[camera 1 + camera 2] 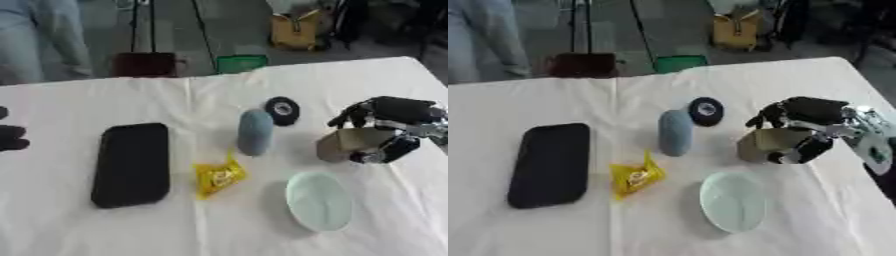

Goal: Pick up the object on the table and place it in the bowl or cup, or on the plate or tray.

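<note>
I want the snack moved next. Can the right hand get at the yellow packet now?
Probably not yet: the right hand is curled round a tan object. The yellow packet itself lies uncovered.

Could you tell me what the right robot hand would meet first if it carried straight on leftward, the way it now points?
Probably the grey-blue oval object; the right robot hand, curled round a tan object, faces it, though depth is unclear.
</note>
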